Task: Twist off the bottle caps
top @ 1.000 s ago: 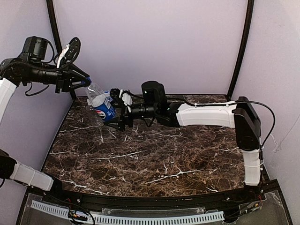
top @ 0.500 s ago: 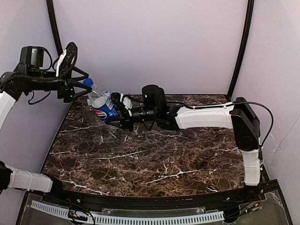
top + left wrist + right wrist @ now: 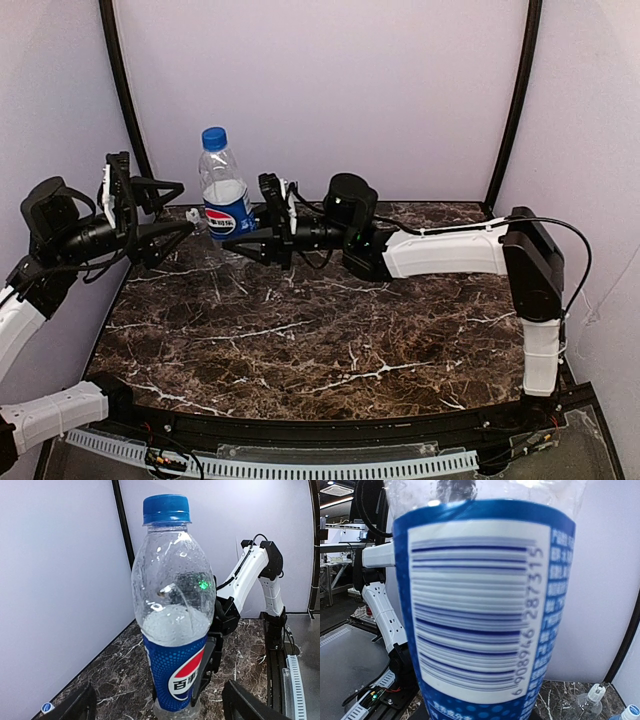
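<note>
The Pepsi bottle (image 3: pixel 224 205) is held upright in the air above the table's back left, empty, with its blue cap (image 3: pixel 214 138) on the neck. My right gripper (image 3: pixel 247 235) is shut on the bottle's lower body from the right; one dark finger (image 3: pixel 210 656) shows behind the label (image 3: pixel 177 672). The label's barcode (image 3: pixel 475 615) fills the right wrist view. My left gripper (image 3: pixel 176 213) is open just left of the bottle and touches nothing. Its fingers (image 3: pixel 248 706) stand wide apart beside the bottle's label, well below the cap (image 3: pixel 166 509).
Two more bottles stand low at the right of the right wrist view, one with a white cap (image 3: pixel 596 692) and one with a blue cap (image 3: pixel 631 711). A small blue-topped thing (image 3: pixel 47 707) sits by the left wall. The back wall (image 3: pixel 330 90) is close behind the bottle.
The left gripper let go of the cap, opened and dropped down and back to the left. The right gripper closed on the bottle and swung it from tilted to upright.
</note>
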`<state>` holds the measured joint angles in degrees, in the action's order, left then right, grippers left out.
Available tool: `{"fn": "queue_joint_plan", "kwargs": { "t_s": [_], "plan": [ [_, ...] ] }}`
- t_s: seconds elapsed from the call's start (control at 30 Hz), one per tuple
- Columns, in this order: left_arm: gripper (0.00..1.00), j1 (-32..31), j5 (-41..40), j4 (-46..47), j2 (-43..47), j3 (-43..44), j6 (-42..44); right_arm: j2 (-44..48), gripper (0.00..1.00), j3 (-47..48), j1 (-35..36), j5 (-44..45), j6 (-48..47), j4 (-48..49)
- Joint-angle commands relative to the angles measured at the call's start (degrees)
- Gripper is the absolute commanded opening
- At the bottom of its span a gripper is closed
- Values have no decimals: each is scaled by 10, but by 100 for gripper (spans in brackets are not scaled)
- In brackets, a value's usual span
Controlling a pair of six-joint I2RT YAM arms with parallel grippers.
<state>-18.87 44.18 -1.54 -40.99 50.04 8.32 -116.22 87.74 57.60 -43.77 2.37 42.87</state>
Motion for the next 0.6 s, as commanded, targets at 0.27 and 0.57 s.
{"fn": "queue_joint_plan", "kwargs": {
  "t_s": [0.27, 0.57],
  "plan": [
    [85, -74, 22, 154, -47, -58, -55, -6, 33, 36, 12, 19, -10, -25],
    [71, -97, -19, 226, -79, -70, -71, -10, 34, 50, 24, 18, -48, -65]
  ]
}}
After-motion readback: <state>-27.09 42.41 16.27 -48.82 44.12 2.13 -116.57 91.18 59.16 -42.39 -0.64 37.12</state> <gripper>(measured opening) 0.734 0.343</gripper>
